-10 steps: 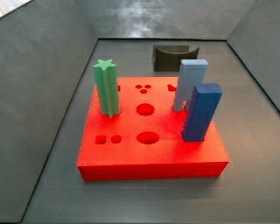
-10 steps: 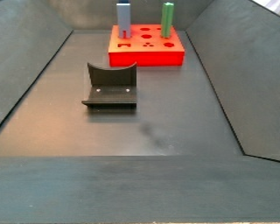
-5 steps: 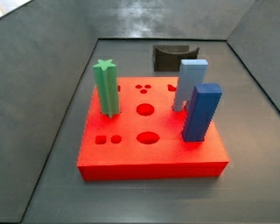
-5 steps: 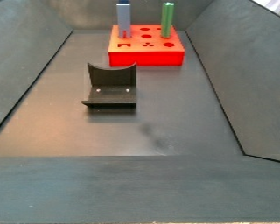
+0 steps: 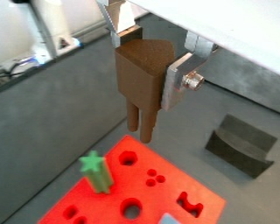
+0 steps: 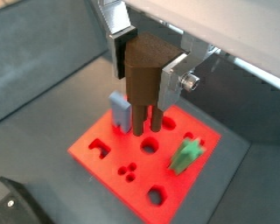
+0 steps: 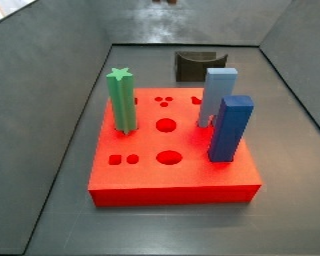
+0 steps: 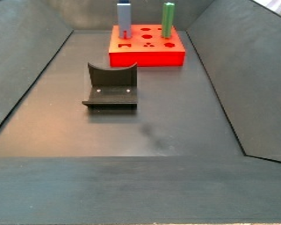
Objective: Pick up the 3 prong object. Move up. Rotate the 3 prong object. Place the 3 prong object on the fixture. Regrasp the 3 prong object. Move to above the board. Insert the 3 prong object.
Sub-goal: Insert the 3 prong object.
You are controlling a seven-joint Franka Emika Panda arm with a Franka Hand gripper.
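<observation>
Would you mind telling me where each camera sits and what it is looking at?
Wrist views: both ride above the gripper, looking down past the held 3 prong object onto the board.
Side view: near the board, facing the fixture; no robot clearly shows.
Side view: past the fixture, facing the board; no robot.
All share the board.
</observation>
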